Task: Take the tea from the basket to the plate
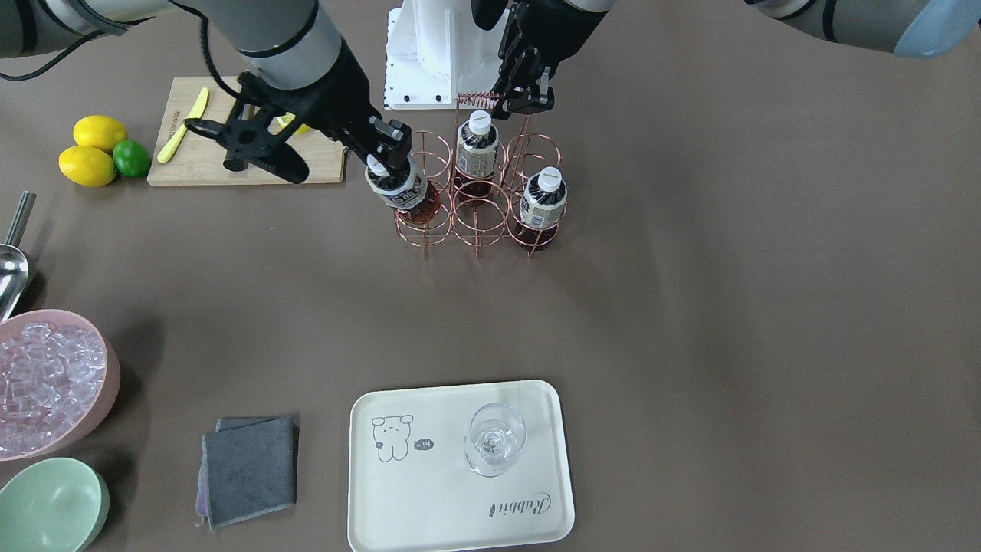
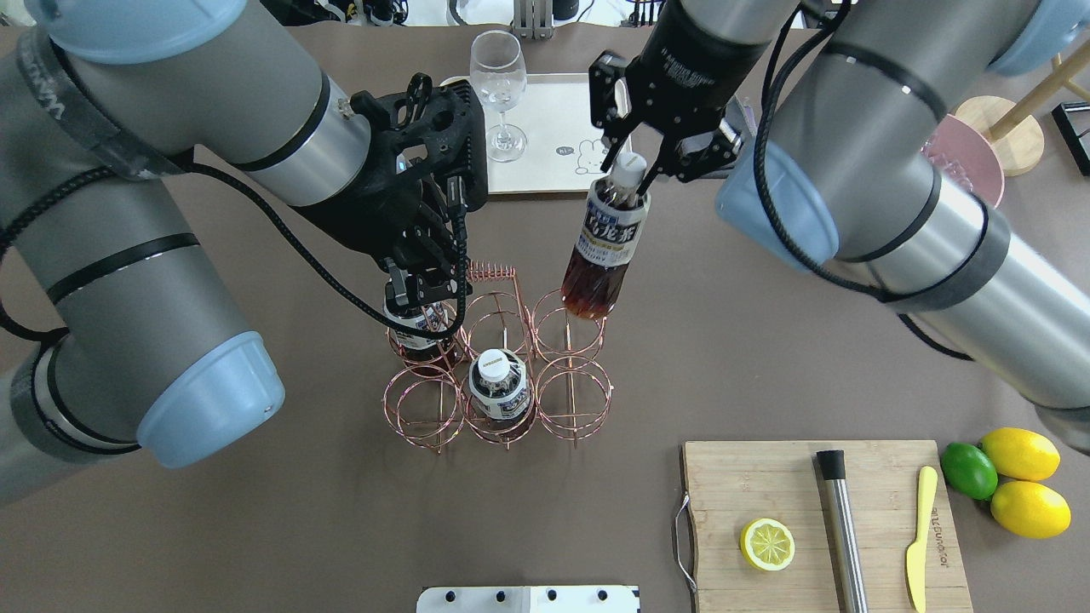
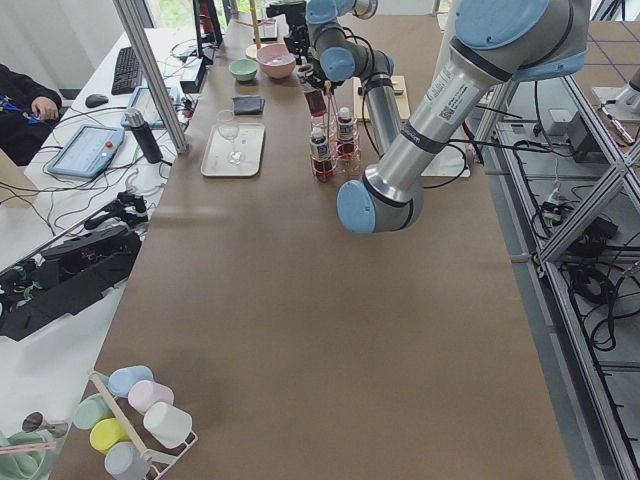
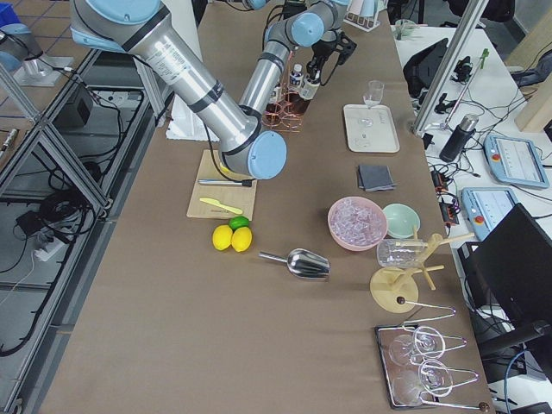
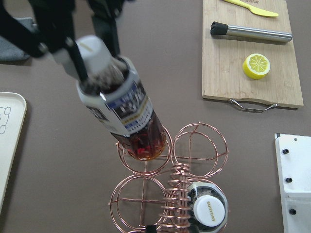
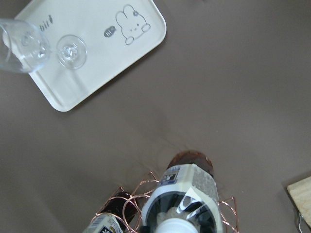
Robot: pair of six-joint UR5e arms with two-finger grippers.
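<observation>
The copper wire basket stands mid-table and also shows in the overhead view. My right gripper is shut on the white cap of one tea bottle. That bottle hangs tilted, its dark base at the top ring of a corner cell. Two more tea bottles stand in cells. My left gripper is shut on the end of the coiled handle. The cream plate lies apart from the basket, with a clear stemmed glass standing on it.
A wooden cutting board carries a lemon half, a metal muddler and a yellow knife. Two lemons and a lime lie beside it. A pink bowl of ice, a green bowl, a grey cloth and a scoop lie near the plate.
</observation>
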